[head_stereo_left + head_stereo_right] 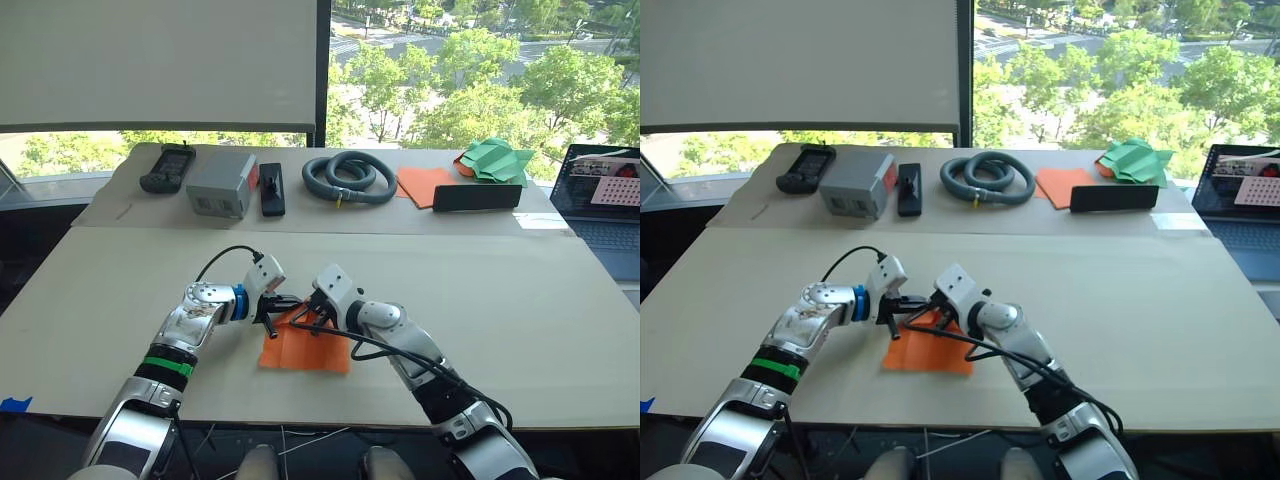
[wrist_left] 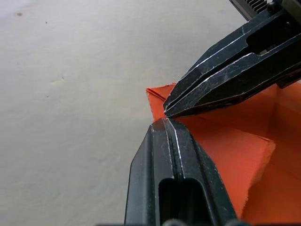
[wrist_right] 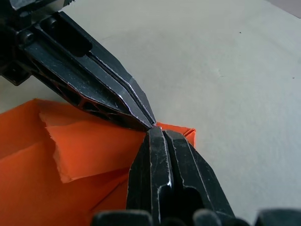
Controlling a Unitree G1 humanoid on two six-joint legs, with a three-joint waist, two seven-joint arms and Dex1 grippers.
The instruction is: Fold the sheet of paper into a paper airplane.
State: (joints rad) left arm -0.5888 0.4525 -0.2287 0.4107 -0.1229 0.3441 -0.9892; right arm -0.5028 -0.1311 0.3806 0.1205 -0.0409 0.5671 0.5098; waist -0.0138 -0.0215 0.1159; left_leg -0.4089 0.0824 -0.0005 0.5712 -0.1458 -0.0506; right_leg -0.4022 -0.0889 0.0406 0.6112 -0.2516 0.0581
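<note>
The far edge of the sheet of paper (image 1: 305, 350) is hidden in the head views behind the 2 grippers, which meet tip to tip over it. The sheet lies partly folded on the table (image 1: 520, 310), near the front edge. The left gripper (image 2: 165, 121) and right gripper (image 3: 153, 128) each have jaws pressed together, tips at the sheet's far corner; whether paper is pinched between them cannot be made out.

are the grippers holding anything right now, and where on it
Both the left gripper and right gripper have jaws closed at one corner of the creased bright orange paper sheet; an actual pinch cannot be told.

Our silver arms carry black cables; the left arm (image 1: 190, 325) wears blue and green bands, and both grippers are black.
</note>
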